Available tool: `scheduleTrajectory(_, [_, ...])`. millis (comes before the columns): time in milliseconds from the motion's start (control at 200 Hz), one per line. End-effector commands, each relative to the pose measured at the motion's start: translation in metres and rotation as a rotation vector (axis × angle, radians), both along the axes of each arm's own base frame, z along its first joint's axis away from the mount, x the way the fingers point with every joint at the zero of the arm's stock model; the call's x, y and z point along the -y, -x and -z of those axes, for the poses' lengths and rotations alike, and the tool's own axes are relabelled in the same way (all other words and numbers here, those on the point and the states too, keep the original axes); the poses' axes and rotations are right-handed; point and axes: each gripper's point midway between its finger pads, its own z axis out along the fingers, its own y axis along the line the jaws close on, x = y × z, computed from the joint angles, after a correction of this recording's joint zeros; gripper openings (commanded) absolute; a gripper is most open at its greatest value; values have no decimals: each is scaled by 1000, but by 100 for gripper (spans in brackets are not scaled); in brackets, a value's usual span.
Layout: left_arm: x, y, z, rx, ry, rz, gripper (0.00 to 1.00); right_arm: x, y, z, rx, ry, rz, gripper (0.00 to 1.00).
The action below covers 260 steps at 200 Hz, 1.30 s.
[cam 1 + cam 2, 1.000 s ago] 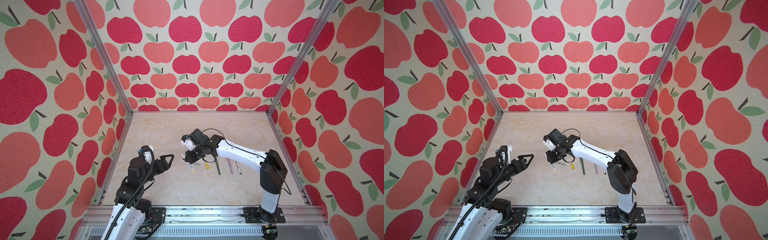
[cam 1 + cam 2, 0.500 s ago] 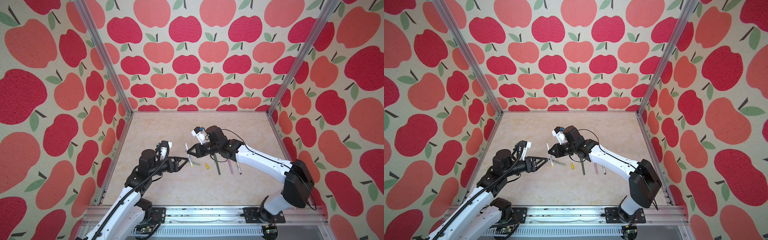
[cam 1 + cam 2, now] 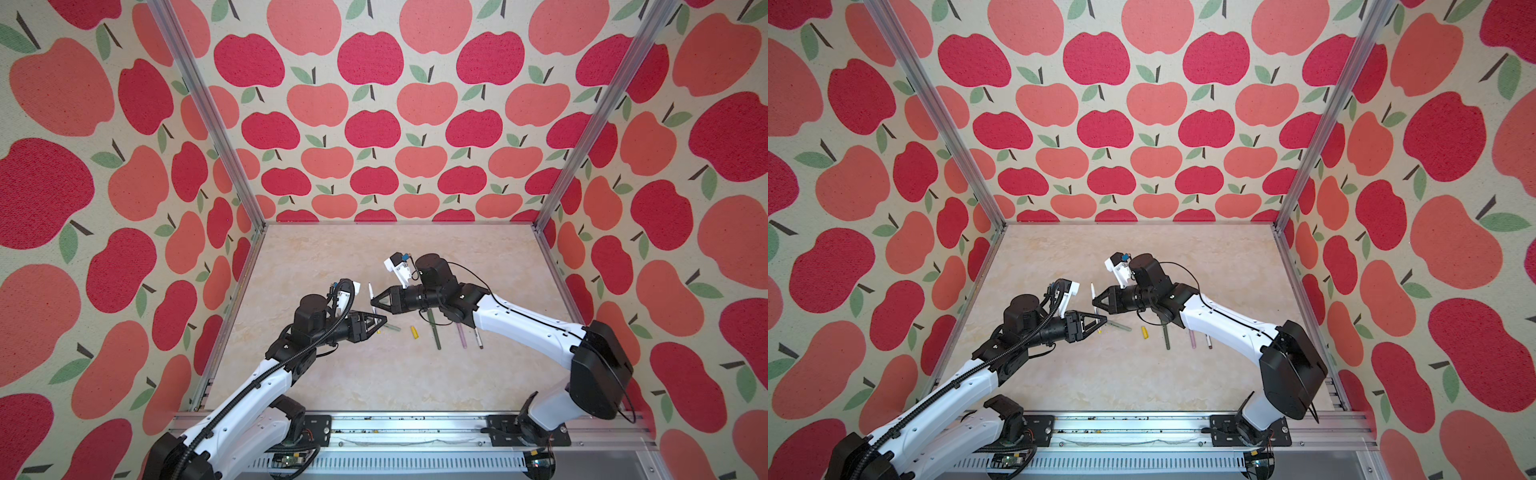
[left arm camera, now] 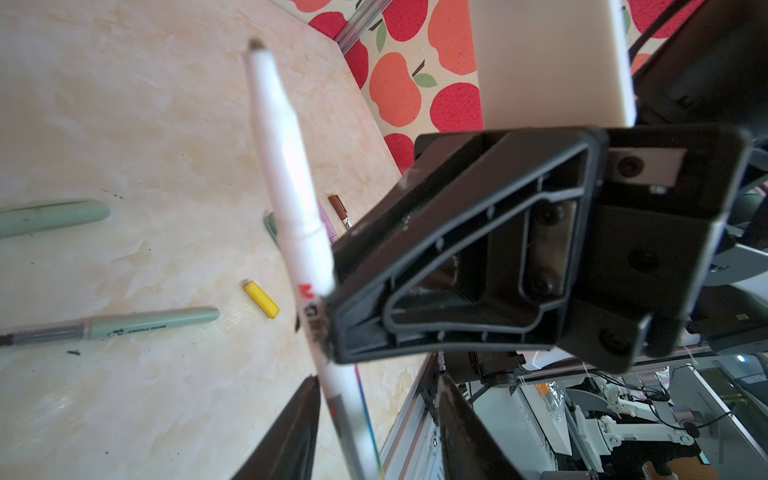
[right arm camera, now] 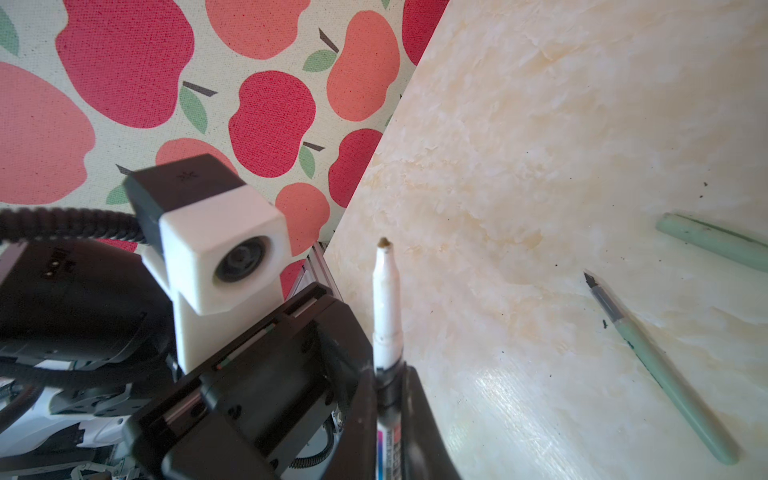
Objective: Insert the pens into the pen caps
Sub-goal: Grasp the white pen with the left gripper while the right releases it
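Right end effector [image 3: 373, 300] is clenched on the white pen [image 3: 370, 290]; your left end effector [image 3: 383, 320] stands part-open around its tail. Close squarely before you release right; the yellow cap [image 3: 414, 332] lies on the tabletop beyond.

Left end effector [image 3: 380, 322] — narrower, now around white pen [image 3: 370, 293]

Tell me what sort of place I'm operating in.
Probably a lab test cell: aluminium posts hold apple-print walls around a marble-look tabletop, with a front mounting rail.
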Motion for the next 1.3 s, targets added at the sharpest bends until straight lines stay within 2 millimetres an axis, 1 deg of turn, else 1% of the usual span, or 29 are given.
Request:
scheduleTrajectory(0, [0, -8, -15, 61, 20, -33, 37, 3, 5, -19, 26, -46, -2, 4])
scheduleTrajectory(170, [-5, -11, -12, 55, 2, -68, 21, 6, 3, -21, 44, -46, 10, 4])
scheduleTrajectory(305, [-5, -12, -9, 43, -6, -75, 14, 5, 3, -22, 44, -51, 6, 4])
scheduleTrajectory(475, [-5, -14, -6, 32, -13, -81, 0, 5, 5, -23, 47, -52, -3, 4])
scheduleTrajectory(530, [-6, -13, -4, 29, -19, -85, 0, 5, 5, -23, 51, -50, -6, 5])
scheduleTrajectory(595, [-9, -14, -4, 34, -32, -95, 0, 7, 5, -22, 57, -36, -9, 13])
scheduleTrajectory(670, [-14, -14, -3, 40, -54, -117, 0, 13, 4, -22, 75, -6, -4, 26])
scheduleTrajectory(715, [-18, -13, -3, 42, -63, -127, 0, 20, 3, -22, 84, 20, 5, 34])
scheduleTrajectory(785, [-24, -13, -4, 44, -70, -143, 0, 34, 0, -19, 96, 81, 32, 40])
scheduleTrajectory(855, [-31, -14, -2, 31, -86, -161, 0, 54, -6, -9, 83, 181, 95, 45])
scheduleTrajectory(966, [-42, -15, 4, 5, -132, -199, 0, 84, -11, 18, -6, 322, 241, 52])
scheduleTrajectory(1006, [-46, -16, 6, -2, -148, -216, 0, 91, -11, 31, -58, 342, 300, 60])
scheduleTrajectory(1021, [-47, -17, 7, -5, -153, -222, 0, 92, -10, 36, -76, 347, 314, 64])
scheduleTrajectory(1056, [-50, -18, 9, -10, -161, -234, 0, 94, -8, 48, -122, 345, 341, 71])
scheduleTrajectory(1131, [-52, -21, 12, -20, -165, -250, 0, 93, -1, 71, -197, 356, 379, 76])
scheduleTrajectory(1196, [-52, -22, 13, -26, -165, -255, 0, 91, 5, 88, -257, 376, 409, 77])
scheduleTrajectory(1296, [-51, -22, 15, -30, -151, -249, 0, 79, 17, 110, -348, 367, 450, 78])
